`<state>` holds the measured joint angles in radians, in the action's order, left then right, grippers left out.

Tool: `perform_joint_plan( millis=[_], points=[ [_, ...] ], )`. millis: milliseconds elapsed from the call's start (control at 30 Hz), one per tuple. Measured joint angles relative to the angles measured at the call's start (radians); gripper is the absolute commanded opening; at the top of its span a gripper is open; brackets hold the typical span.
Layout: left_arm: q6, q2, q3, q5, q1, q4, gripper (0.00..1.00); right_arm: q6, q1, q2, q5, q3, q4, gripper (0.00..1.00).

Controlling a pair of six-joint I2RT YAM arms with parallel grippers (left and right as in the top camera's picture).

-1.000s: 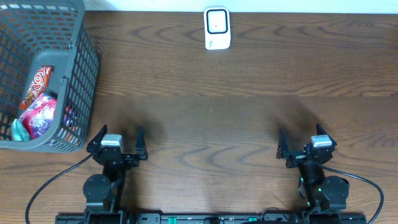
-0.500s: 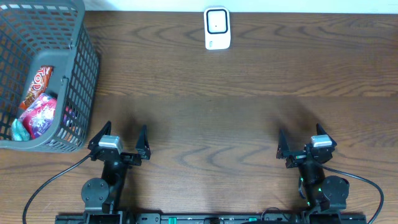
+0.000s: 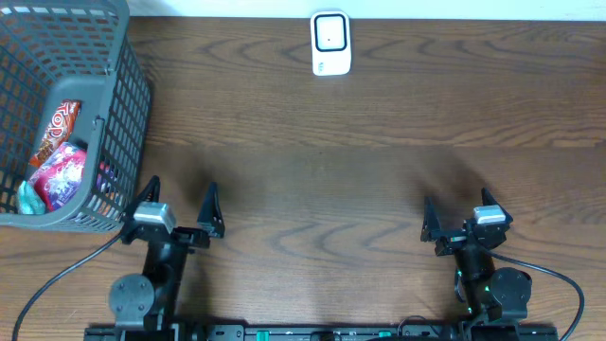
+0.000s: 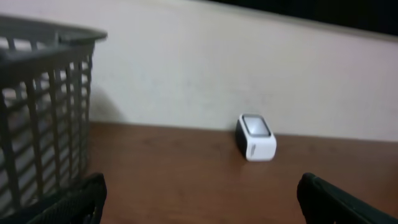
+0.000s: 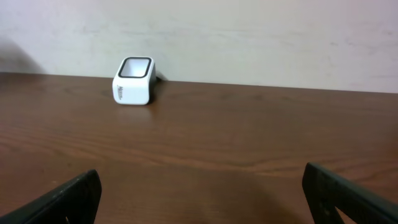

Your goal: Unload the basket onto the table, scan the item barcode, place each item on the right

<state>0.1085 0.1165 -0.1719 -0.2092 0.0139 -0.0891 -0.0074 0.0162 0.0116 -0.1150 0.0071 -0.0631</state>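
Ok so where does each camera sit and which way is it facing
Overhead: above the table, looking straight down; shows the basket, scanner, open left gripper and right gripper.
Left wrist: low over the table, facing the back wall; basket left, scanner ahead, own fingers in the bottom corners.
Right wrist: likewise facing that wall; scanner left of centre, own fingers in the bottom corners.
Shared: all three show the scanner.

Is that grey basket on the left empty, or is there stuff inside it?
Not empty. From overhead, the basket holds a red packet, a pink packet and a teal item.
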Motion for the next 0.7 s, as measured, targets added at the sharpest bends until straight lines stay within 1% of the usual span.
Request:
perform_joint_plan(
  millis=[167,400,533,700],
  points=[
    [0.0,0.046,0.0,-0.002,0.0,-0.01,0.98,0.0,0.0,0.0,0.0,0.0,0.0,0.99],
    [0.0,0.052,-0.023,-0.002,0.0,-0.023,0.98,0.0,0.0,0.0,0.0,0.0,0.0,0.99],
    [0.0,0.071,-0.082,-0.002,0.0,-0.021,0.98,0.0,0.0,0.0,0.0,0.0,0.0,0.99],
    [0.0,0.15,-0.174,-0.003,0.0,-0.021,0.98,0.0,0.0,0.0,0.0,0.0,0.0,0.99]
  ],
)
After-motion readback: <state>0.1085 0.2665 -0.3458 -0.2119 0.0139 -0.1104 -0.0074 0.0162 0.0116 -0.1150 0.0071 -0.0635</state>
